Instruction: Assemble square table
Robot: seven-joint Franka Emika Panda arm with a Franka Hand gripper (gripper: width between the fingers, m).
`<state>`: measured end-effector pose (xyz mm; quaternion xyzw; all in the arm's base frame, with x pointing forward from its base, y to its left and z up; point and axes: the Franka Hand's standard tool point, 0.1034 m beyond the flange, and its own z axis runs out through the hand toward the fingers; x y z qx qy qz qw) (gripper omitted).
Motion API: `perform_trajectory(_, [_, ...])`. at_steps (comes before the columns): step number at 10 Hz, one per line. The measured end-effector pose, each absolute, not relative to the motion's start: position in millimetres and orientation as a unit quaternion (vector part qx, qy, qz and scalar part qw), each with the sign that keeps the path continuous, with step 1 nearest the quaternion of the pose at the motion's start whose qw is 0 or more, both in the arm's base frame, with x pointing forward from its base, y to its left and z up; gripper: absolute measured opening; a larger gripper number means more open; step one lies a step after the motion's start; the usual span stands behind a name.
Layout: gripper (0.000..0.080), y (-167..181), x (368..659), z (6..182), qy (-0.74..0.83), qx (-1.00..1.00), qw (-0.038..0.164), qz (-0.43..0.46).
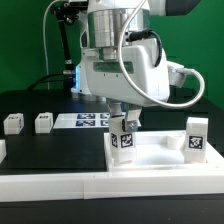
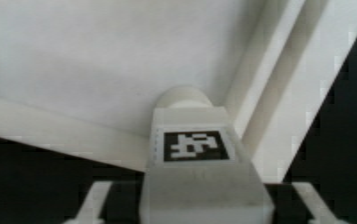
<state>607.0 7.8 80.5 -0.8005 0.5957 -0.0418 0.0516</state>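
Two loose legs beside the marker board; tool around a third leg.

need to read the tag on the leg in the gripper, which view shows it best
The wrist view: the leg fills the middle, tag facing the camera. The exterior view shows it small under the gripper, at the tabletop corner.

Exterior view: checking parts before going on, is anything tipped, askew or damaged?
Nothing stands out. The claw holds one leg roughly upright at a tabletop corner, another leg stands upright at the next corner, two loose legs sit at the exterior view's left.
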Motion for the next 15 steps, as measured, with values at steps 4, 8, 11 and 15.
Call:
perform_trajectory(4, [0.062, 7.8, 606.7, 80.2, 0.558, -0.827, 0.05, -0.043])
perform_trajectory(8, [0.0648, 11.0, 606.7, 80.1, 0.352, -0.934, 0.038, -0.052])
perform_trajectory(11, [0.0648, 11.9, 605.5, 79.7, 0.209, -0.976, 0.031, -0.052])
perform_trajectory(15, [0.0648, 11.2, 602.6, 79.3, 0.037, -0.998, 0.021, -0.04])
